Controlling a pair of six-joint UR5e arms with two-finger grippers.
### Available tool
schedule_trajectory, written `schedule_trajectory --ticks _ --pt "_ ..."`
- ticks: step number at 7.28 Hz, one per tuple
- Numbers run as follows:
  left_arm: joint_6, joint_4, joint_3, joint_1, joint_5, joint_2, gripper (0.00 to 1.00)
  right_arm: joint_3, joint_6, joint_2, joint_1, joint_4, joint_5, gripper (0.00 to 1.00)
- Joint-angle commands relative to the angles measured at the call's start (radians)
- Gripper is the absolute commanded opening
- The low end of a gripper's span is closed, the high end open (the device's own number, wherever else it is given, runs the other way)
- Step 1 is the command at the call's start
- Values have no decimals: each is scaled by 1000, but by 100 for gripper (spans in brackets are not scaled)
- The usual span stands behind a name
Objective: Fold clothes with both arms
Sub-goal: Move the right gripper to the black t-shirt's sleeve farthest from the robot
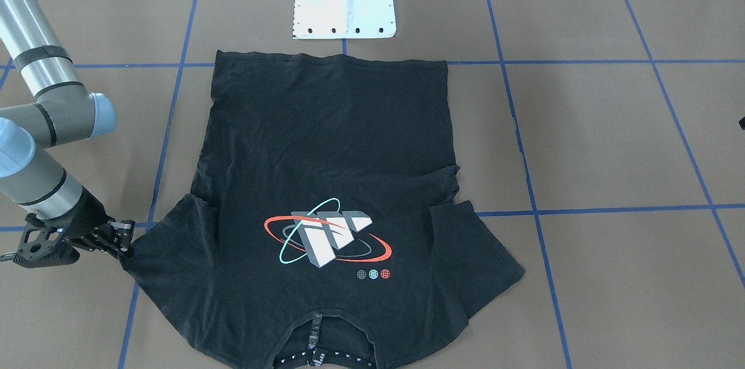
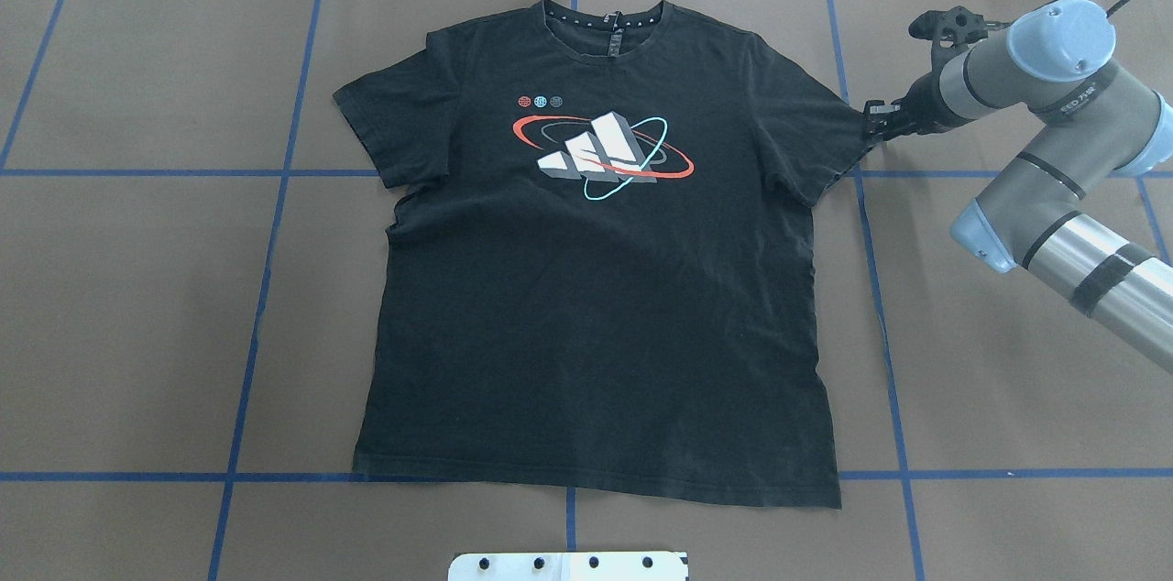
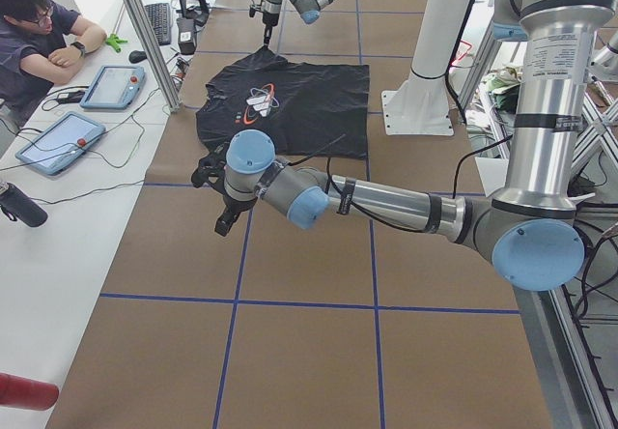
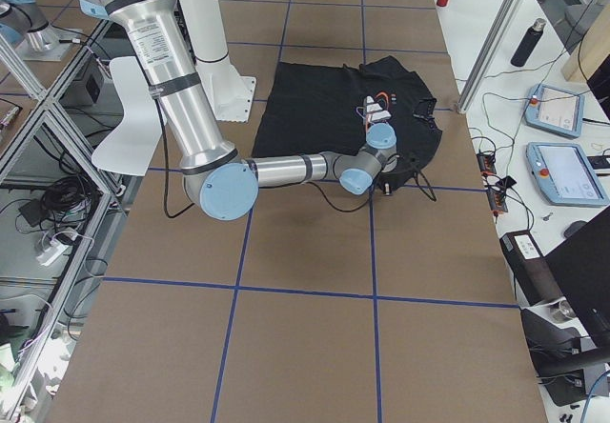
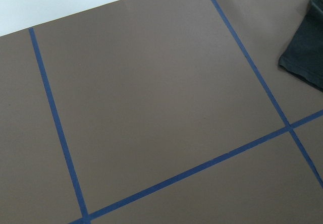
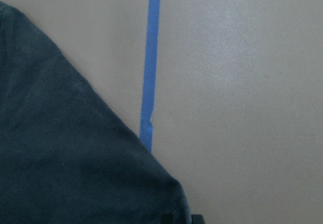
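Black T-shirt (image 1: 326,142) spread flat, right end effector (image 1: 125,239) seemingly touching its sleeve tip, cannot tell if clenched

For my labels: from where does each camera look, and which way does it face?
Front-facing: across the table, facing the base; T-shirt, right arm.
Overhead: behind the base, looking forward, down; T-shirt, right arm.
Left side: table's left end; left arm near.
Right side: opposite end; right arm near.
Left wrist: down at table, T-shirt edge; no arm.
Right wrist: down at T-shirt edge.
All share the T-shirt.
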Motion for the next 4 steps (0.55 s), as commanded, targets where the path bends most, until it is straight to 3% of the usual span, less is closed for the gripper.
schedule_trajectory --ticks 1,4 --pt "0 1 0 0 0 0 100 13 -4 0 19 16 21 0" --pt "2 1 0 2 2 0 100 57 37 64 30 -32 55 0"
